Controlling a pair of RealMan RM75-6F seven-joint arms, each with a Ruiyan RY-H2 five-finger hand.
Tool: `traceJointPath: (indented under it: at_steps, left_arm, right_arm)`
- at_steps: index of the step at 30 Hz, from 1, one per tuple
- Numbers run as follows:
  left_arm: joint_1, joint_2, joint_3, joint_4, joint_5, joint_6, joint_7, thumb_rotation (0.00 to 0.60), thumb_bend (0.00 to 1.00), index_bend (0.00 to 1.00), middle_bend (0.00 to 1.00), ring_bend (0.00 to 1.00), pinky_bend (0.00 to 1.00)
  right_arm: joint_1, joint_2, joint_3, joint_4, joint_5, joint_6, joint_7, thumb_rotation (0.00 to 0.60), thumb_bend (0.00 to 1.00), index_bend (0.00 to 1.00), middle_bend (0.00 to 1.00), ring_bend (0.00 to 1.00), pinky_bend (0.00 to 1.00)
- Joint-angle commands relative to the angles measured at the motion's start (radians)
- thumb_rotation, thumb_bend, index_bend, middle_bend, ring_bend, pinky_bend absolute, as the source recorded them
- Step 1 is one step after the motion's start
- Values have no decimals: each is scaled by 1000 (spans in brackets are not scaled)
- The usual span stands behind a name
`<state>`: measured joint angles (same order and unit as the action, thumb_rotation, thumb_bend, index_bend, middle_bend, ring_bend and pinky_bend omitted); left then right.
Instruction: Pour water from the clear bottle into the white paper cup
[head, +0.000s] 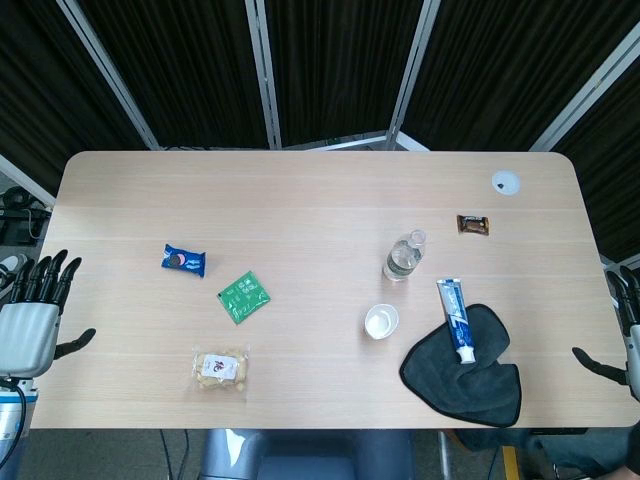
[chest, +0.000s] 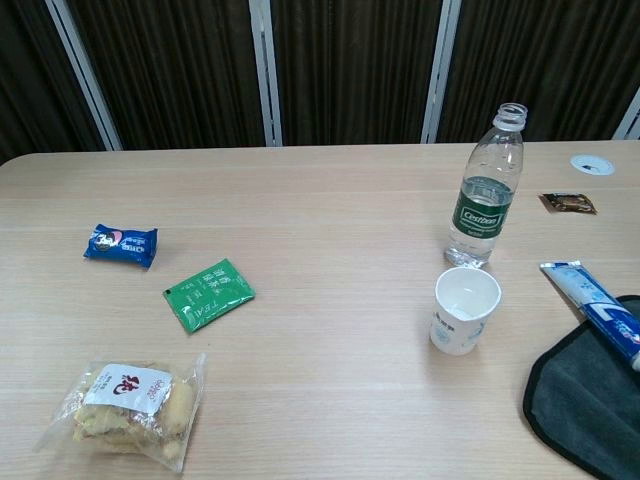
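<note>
The clear bottle (head: 403, 257) (chest: 486, 189) stands upright with no cap, a green label round it, right of the table's centre. Just in front of it sits the white paper cup (head: 381, 321) (chest: 464, 309), upright and apart from the bottle. My left hand (head: 32, 315) hangs off the table's left edge with its fingers spread and nothing in it. My right hand (head: 622, 335) shows only partly at the right edge, fingers apart, holding nothing. Neither hand appears in the chest view.
A toothpaste tube (head: 455, 317) lies on a dark cloth (head: 465, 367) right of the cup. A small brown packet (head: 474, 225) lies further back. On the left lie a blue snack pack (head: 184, 260), a green sachet (head: 243, 296) and a bag of biscuits (head: 221, 370).
</note>
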<state>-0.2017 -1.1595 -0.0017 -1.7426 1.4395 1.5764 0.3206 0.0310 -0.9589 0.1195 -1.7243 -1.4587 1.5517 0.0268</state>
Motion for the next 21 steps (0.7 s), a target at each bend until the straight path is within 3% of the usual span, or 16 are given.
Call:
traceJointPath:
  at_steps: [1,8,14,21]
  left_arm:
    - [6,5,-4,-2,6,1,-7,600,0,0,0,0,0]
    - [14,7,-12,-8,23,-4,0,600,0,0,0,0,0]
    - [15,9,-20,-21,38,-16,14,600,0,0,0,0,0]
    - [8,9,-42,-22,37,-28,47,600,0,0,0,0,0]
  right_arm:
    - [0,-1,-2,-1,-4,0,-3,600,0,0,0,0,0]
    - [16,2,-22,2,-11,-58,46,600,0,0,0,0,0]
    - [133,-9,-7,78,51,-308,272,600,0,0,0,0,0]
    - [308,-108,31,281,42,-571,626,600,0,0,0,0,0]
